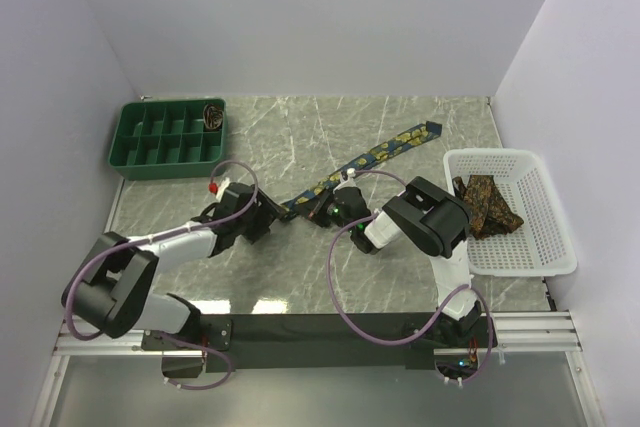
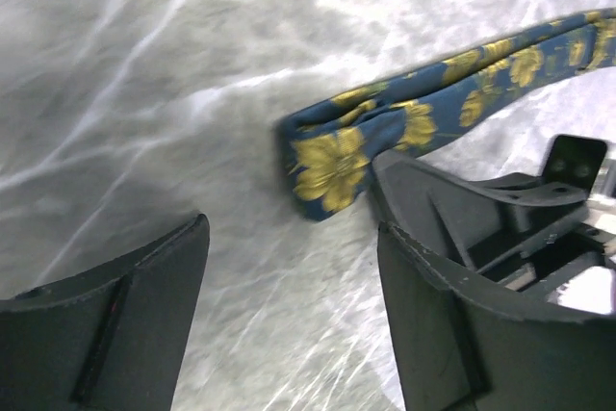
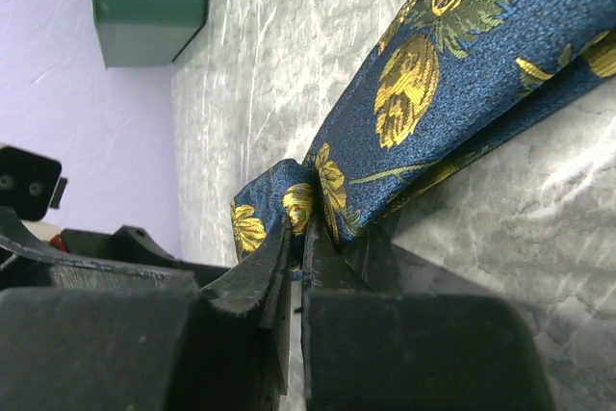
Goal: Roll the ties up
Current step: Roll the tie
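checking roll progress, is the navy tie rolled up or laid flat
Mostly flat: the navy tie has only its end folded over, pinched in the shut right gripper; the rest lies straight on the table.

No writing, label, brand, number or sign is legible in any view; the dark navy fabric necktie with yellow flower print [image 1: 385, 150] bears only its pattern; the green plastic compartment tray [image 1: 150, 168] shows plain walls.
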